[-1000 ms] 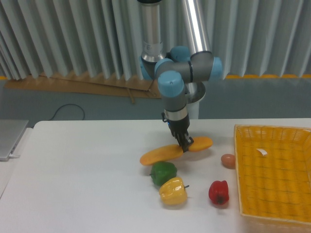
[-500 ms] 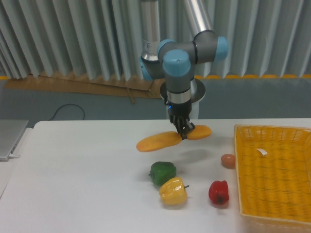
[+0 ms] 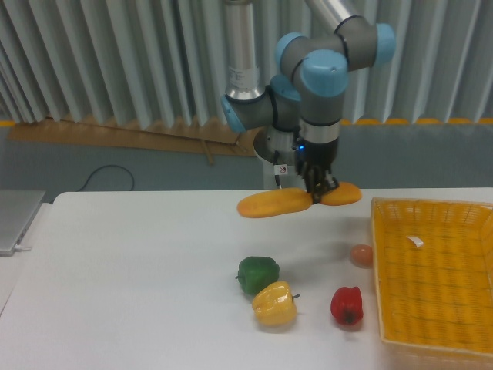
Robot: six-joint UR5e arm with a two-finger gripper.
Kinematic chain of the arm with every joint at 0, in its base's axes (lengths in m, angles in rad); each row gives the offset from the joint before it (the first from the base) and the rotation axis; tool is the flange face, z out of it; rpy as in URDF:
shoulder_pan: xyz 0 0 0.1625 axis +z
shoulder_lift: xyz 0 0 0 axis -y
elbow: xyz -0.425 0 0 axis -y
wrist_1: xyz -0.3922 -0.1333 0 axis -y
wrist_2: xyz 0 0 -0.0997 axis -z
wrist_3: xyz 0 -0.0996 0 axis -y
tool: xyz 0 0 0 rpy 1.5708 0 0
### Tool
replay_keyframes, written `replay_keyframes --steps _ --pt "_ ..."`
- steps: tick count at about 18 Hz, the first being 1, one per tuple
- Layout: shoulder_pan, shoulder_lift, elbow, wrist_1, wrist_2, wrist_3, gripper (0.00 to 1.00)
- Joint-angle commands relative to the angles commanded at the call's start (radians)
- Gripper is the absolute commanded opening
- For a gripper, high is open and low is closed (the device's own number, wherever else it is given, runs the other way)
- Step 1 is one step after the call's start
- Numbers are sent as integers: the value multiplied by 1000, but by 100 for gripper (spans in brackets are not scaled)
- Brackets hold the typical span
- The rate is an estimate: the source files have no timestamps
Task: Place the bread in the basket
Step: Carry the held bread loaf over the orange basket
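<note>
The gripper (image 3: 317, 190) is clamped on the baguette (image 3: 296, 200), which hangs roughly level above the counter (image 3: 139, 270) (clear of the peppers). It is left of the yellow basket (image 3: 431, 270).

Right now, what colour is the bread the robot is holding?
Golden-orange. The bread shows clearly in the fixed camera view.

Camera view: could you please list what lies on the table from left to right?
Round green pepper → glossy yellow pepper → small red pepper → small tan egg-like ball → yellow-orange woven mesh basket.
</note>
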Motion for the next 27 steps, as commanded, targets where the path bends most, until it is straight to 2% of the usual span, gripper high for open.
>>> replay_keyframes --steps 9,14,21,27 --pt "86 -95 24 11 0 278 3" --pt "190 -114 49 12 0 488 3" --pt "253 -132 83 9 2 596 3" --pt "269 -201 158 8 6 629 3"
